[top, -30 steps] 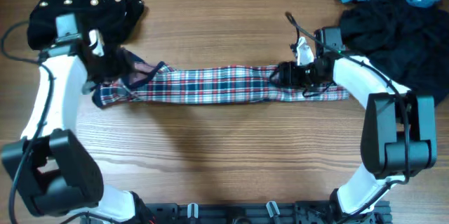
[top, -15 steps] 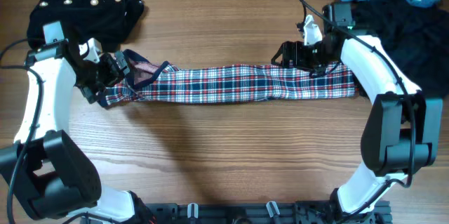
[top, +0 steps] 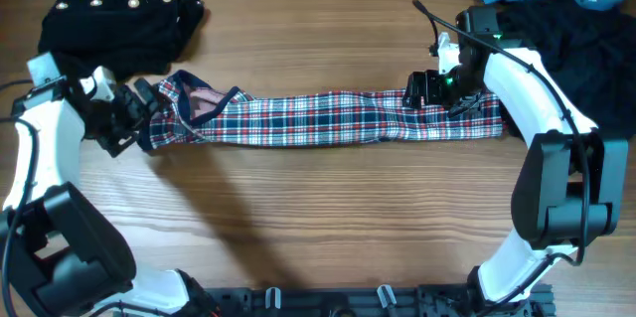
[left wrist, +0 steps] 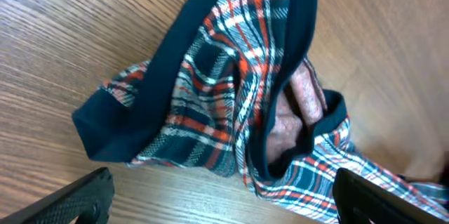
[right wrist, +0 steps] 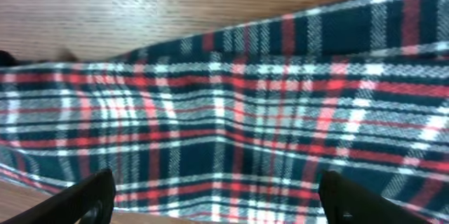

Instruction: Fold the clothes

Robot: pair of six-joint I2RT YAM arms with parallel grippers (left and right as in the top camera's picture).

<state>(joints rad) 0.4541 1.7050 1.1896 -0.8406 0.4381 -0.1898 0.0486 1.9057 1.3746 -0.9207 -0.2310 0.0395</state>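
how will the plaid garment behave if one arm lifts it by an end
Probably floppy: the plaid garment lies in a long flat strip with one end bunched in loose folds, so it would likely sag. It looks thin, so probably light. On the smooth wooden table it may slide when pushed.

The end of the plaid garment [left wrist: 231,97] lies in a bunch on the brown wood table [left wrist: 63,34]. It has red, white and dark blue squares. A wide navy band [left wrist: 175,55] runs along its edge, and it folds over at the low left corner. The cloth gapes open in the middle (like a little mouth), and a pink inside [left wrist: 298,108] shows there. More of the plaid goes off toward the bottom right corner. The left gripper [left wrist: 224,199] sits at the bottom edge with its two black fingers [left wrist: 81,196] far apart, one in each corner. The left finger is over bare wood. The gripper has nothing in it.
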